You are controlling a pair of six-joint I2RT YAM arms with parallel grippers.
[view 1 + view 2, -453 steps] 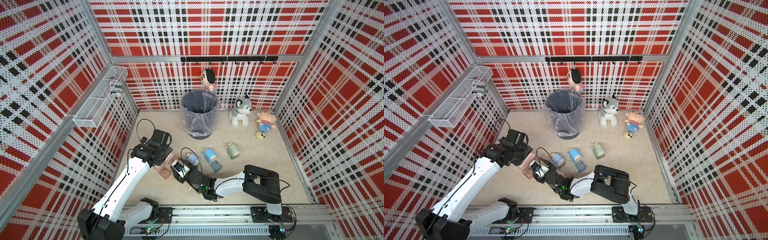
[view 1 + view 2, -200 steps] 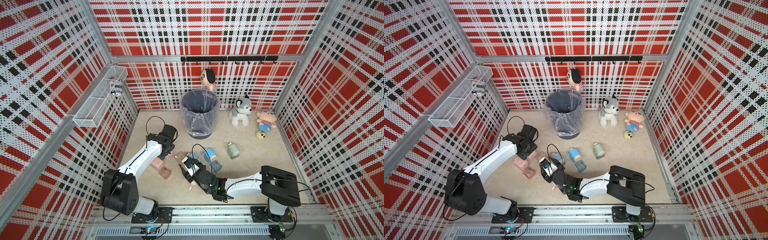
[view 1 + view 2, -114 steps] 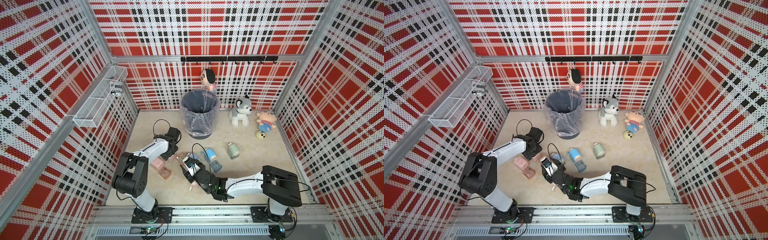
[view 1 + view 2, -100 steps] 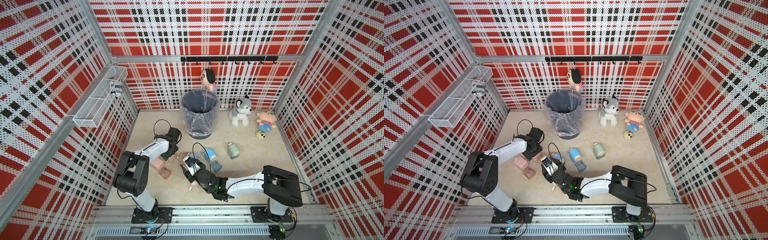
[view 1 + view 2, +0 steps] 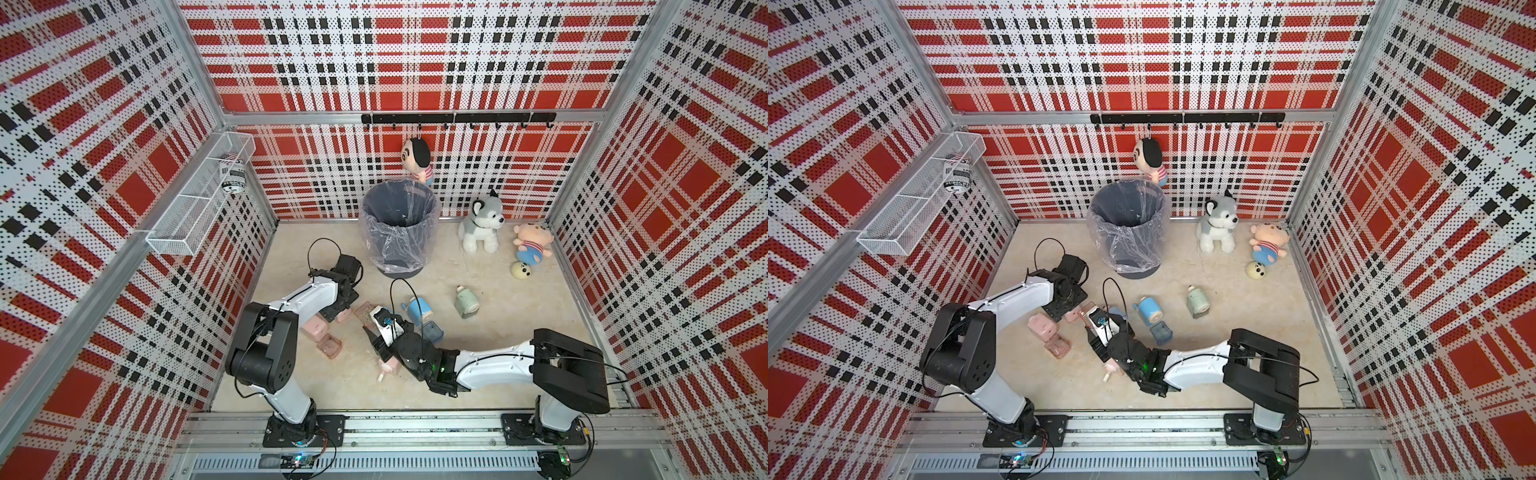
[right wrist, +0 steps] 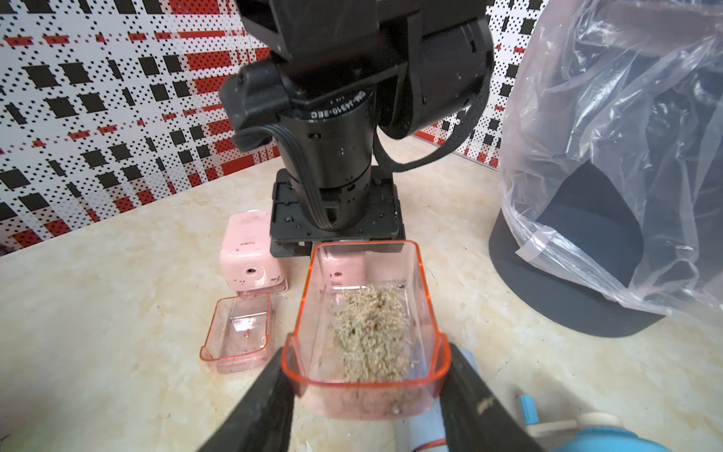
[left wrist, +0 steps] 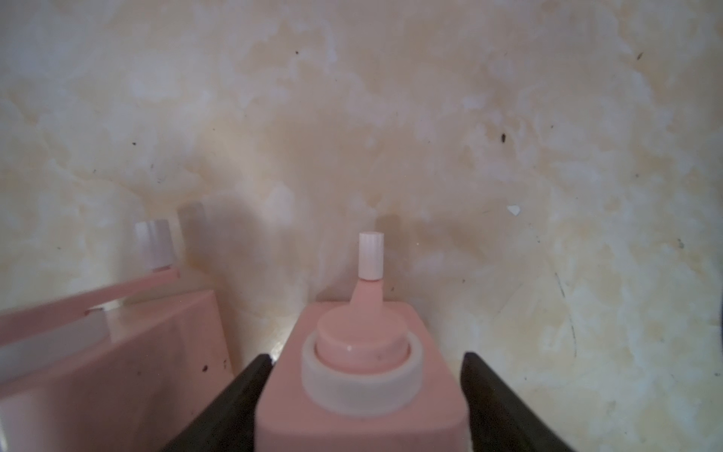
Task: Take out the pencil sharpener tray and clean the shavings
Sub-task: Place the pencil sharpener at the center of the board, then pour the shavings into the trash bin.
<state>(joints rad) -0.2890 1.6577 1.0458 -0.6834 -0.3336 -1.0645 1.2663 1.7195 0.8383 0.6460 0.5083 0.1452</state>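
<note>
In both top views the right gripper (image 5: 369,325) is clamped on the clear orange sharpener tray (image 5: 362,312). The tray sits between the two arms, just beside the left gripper (image 5: 340,312). That gripper straddles a pink pencil sharpener (image 5: 345,318) lying on the beige floor (image 5: 478,353). A second pink sharpener (image 5: 313,330) and an empty orange tray (image 5: 329,347) lie close by, toward the left wall. A third pink sharpener (image 5: 388,368) lies half under the right arm. Further right are a blue sharpener (image 5: 417,309), a blue tray (image 5: 432,332) and a green sharpener (image 5: 466,305). The lined trash bin (image 5: 399,224) stands behind, apart from the held tray. A can (image 5: 232,174) in the wire basket (image 5: 199,203) shows lettering beginning "SUBSCR".

In the left wrist view the left gripper (image 7: 365,358) has its black fingers standing apart on either side of the pink pencil sharpener, with slivers of floor between. The sharpener's crank (image 7: 371,254), white-tipped, points away. The second pink sharpener lies just beside it.

In the right wrist view the right gripper (image 6: 365,368) pinches the near end of the sharpener tray (image 6: 309,297), and brownish shavings (image 6: 371,332) are heaped inside. Directly beyond the tray's far end stands the left arm's wrist (image 6: 332,156), labelled "DM-J4310-2EC" upside down. The trash bin is off to one side.
</note>
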